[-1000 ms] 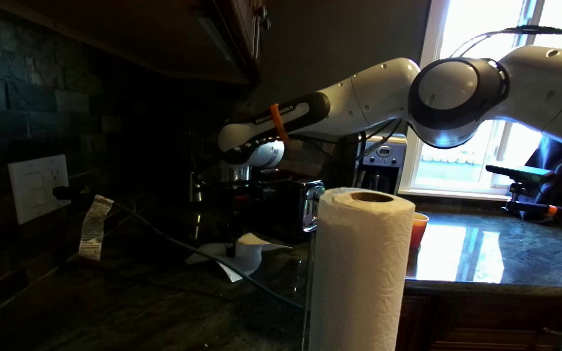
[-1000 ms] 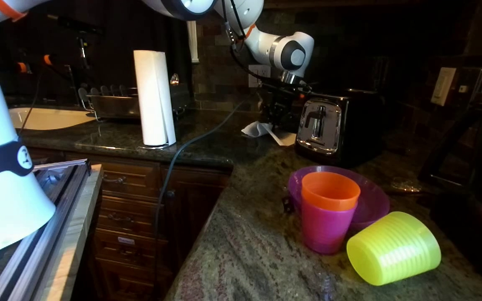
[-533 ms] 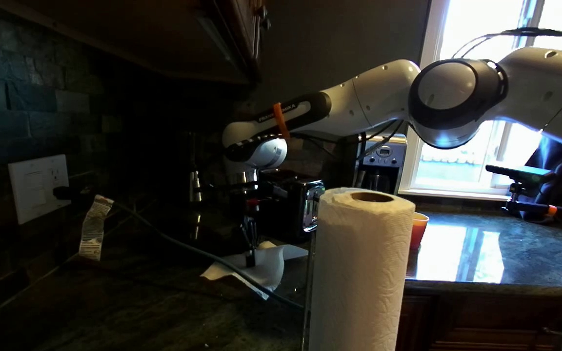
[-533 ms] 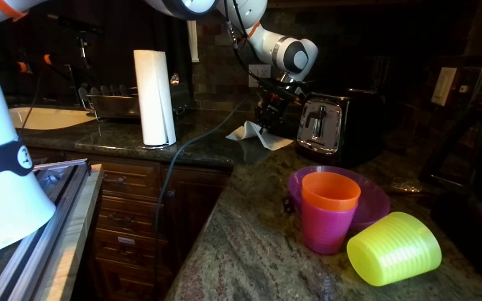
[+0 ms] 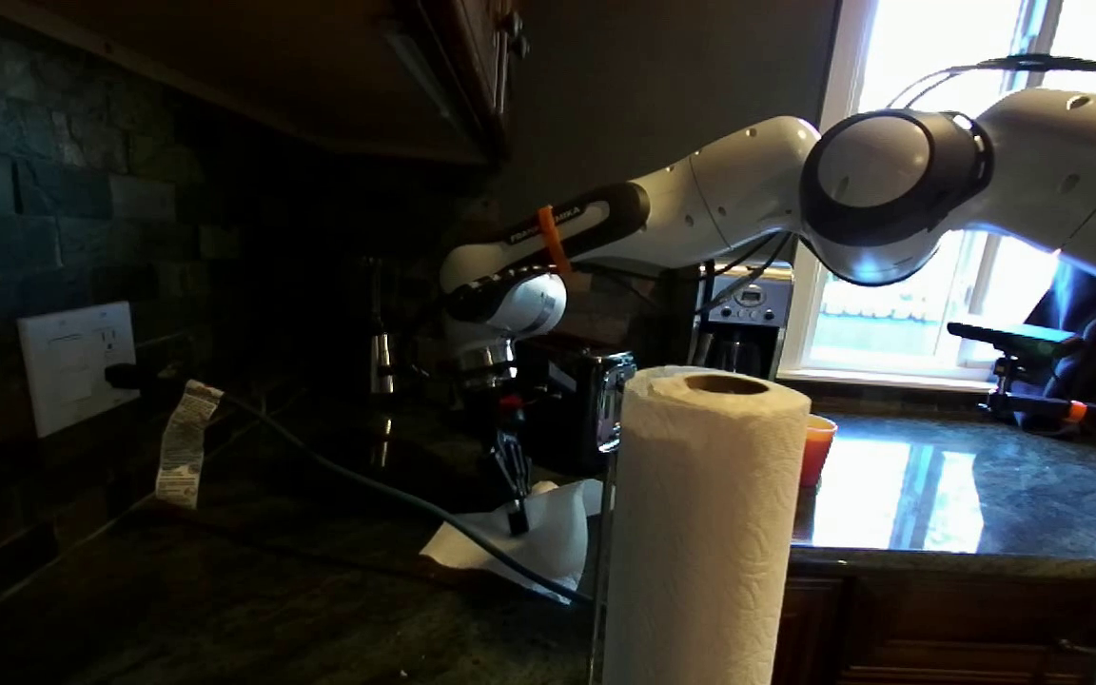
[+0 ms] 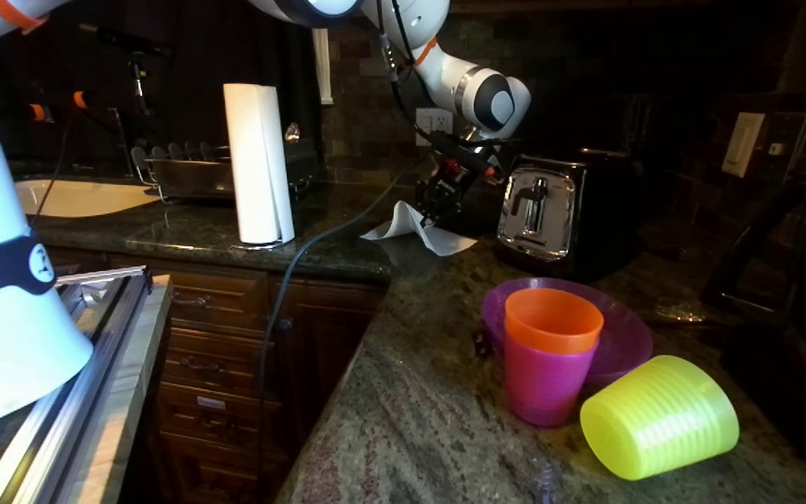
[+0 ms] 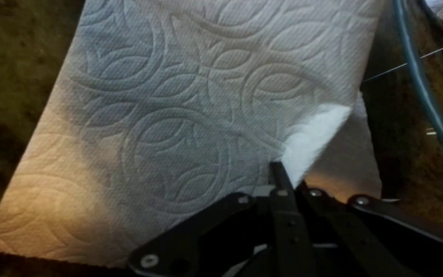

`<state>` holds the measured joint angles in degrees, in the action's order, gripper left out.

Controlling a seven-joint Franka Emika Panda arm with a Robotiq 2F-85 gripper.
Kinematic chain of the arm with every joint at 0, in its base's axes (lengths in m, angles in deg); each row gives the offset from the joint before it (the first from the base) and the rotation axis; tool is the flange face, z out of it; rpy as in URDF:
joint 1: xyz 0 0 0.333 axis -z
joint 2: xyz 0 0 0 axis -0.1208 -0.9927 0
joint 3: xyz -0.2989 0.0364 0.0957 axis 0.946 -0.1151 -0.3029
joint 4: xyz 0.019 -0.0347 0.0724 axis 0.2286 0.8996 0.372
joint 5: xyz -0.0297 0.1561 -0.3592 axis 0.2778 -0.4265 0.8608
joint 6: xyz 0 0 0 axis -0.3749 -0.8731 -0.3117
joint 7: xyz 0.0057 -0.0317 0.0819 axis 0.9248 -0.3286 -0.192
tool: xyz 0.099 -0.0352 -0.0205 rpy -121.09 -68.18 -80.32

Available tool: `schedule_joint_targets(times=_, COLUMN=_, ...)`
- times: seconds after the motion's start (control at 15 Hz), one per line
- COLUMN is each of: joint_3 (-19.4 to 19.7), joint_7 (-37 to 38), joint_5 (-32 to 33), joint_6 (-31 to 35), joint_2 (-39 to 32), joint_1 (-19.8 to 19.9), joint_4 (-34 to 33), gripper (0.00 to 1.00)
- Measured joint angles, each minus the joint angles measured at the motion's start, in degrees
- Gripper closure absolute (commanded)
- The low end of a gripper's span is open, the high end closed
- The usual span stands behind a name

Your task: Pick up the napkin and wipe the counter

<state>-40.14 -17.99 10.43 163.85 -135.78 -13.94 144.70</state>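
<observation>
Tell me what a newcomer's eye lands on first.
Likely the bright yellow-green cup, lying on its side on the counter in an exterior view. The tall paper towel roll stands in an exterior view's foreground. The white napkin, pinched by the tool, fills much of the wrist view.

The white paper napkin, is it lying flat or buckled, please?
Buckled: the white paper napkin arches up beside the black tool pinching it.

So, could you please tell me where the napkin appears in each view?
In an exterior view: the napkin is below centre, just left of the paper-towel roll.
In an exterior view: the napkin is near the centre, left of the toaster.
In the wrist view: the napkin is large, across left and centre.
Shared landmark: the blue-grey cable, in all three.
</observation>
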Motion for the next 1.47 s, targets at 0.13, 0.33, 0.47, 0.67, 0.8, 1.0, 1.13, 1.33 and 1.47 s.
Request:
schedule_joint_targets(times=0.13, joint_3=0.0, joint_7=0.0, joint_5=0.0, joint_6=1.0, joint_2=0.9, joint_1=0.1, joint_4=1.5, gripper=1.0)
schedule_joint_targets(times=0.33, joint_3=-0.4, joint_7=0.0, joint_5=0.0, joint_6=6.4, joint_2=3.7, joint_1=0.5, joint_4=5.4, gripper=1.0)
schedule_joint_targets(times=0.47, joint_3=-0.7, joint_7=0.0, joint_5=0.0, joint_6=10.6, joint_2=7.3, joint_1=1.1, joint_4=9.7, gripper=1.0)
schedule_joint_targets(times=0.67, joint_3=-1.0, joint_7=0.0, joint_5=-1.0, joint_6=15.0, joint_2=14.3, joint_1=2.3, joint_4=16.5, gripper=1.0)
schedule_joint_targets(times=0.8, joint_3=-0.8, joint_7=-0.1, joint_5=-3.0, joint_6=17.0, joint_2=19.4, joint_1=2.7, joint_4=20.9, gripper=1.0)
schedule_joint_targets(times=1.0, joint_3=-0.3, joint_7=0.0, joint_5=-5.2, joint_6=26.3, joint_2=27.1, joint_1=2.7, joint_4=28.2, gripper=1.0)
schedule_joint_targets(times=1.13, joint_3=0.1, joint_7=0.7, joint_5=-5.6, joint_6=34.8, joint_2=31.3, joint_1=2.6, joint_4=32.8, gripper=1.0)
schedule_joint_targets(times=1.33, joint_3=1.9, joint_7=2.2, joint_5=-5.3, joint_6=47.3, joint_2=34.5, joint_1=1.5, joint_4=37.0, gripper=1.0)
schedule_joint_targets(times=1.47, joint_3=3.9, joint_7=3.8, joint_5=-4.5, joint_6=55.3, joint_2=34.5, joint_1=0.4, joint_4=37.7, gripper=1.0)
